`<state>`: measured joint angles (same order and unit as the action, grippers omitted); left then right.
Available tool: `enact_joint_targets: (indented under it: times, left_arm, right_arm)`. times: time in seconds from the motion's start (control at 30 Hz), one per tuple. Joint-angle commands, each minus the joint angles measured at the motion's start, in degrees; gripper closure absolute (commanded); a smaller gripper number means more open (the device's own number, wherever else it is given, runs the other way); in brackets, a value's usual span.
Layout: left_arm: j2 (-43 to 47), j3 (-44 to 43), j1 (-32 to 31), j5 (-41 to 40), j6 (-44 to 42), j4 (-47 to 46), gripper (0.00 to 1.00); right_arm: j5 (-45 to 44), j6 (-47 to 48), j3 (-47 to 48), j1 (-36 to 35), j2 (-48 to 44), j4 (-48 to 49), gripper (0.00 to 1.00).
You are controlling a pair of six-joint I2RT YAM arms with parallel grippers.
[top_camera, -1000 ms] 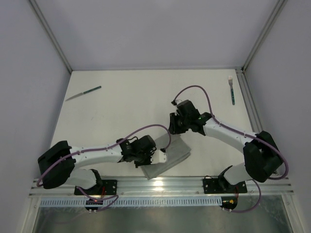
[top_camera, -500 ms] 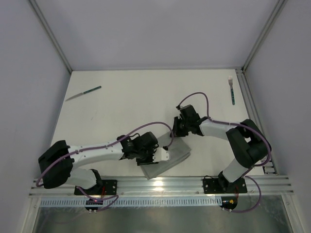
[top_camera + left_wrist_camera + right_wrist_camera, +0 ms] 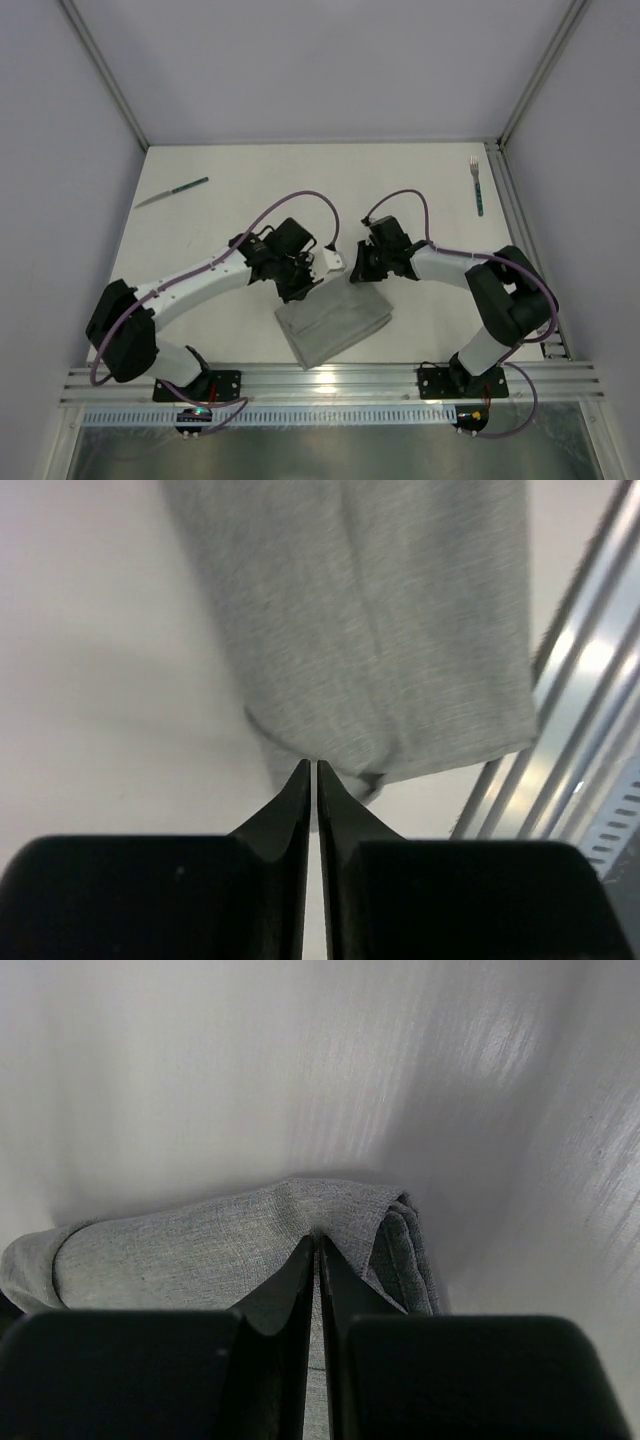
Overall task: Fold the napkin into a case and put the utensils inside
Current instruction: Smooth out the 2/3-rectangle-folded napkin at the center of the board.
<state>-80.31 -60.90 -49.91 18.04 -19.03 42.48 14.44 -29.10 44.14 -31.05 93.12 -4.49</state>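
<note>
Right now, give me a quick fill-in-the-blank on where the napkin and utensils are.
1. The knife lies near the table's far ___ corner.
2. The fork lies near its far ___ corner.
3. The folded napkin has ___ utensils in it.
4. The right hand is shut on the ___.
Missing: left; right; no; napkin.

Folded grey cloth napkin [image 3: 380, 630]: a fine weave is seen, matt and slightly rough. White tabletop [image 3: 300, 1060]: smooth, a soft sheen is noted. Ribbed silver metal rail [image 3: 590, 700]: glossy highlights are recorded. Slim fork [image 3: 477, 186]: bright metal tines are made out.
</note>
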Motion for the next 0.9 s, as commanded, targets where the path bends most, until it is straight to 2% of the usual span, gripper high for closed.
enact_joint_targets:
  times: [0.0, 0.17, 0.43, 0.67, 0.87]
  left_arm:
    - [-5.1, 1.3, 4.2, -4.9, -4.8, 5.2, 0.94]
    - [-6.7, 4.8, 3.7, -6.6, -5.8, 0.8, 0.9]
    - [-6.1, 12.6, -3.2, -11.2, -4.8, -5.2, 0.89]
    - [-6.1, 12.7, -4.9, -12.9, -4.2, -6.3, 0.89]
    - [-5.7, 12.1, -4.9, -13.4, -4.5, -6.4, 0.89]
  right_arm:
    - [-2.7, 1.9, 0.7, -0.3, -1.0, -1.6, 0.91]
    - [-2.7, 1.4, 0.3, -0.2, -1.7, -1.1, 0.91]
    - [-4.1, 3.7, 0.6, -0.3, -5.9, -2.6, 0.91]
    - [-5.2, 4.6, 1.1, -2.1, -11.2, -6.1, 0.91]
    - [-3.8, 0.3, -4.8, 1.4, -9.6, -2.7, 0.91]
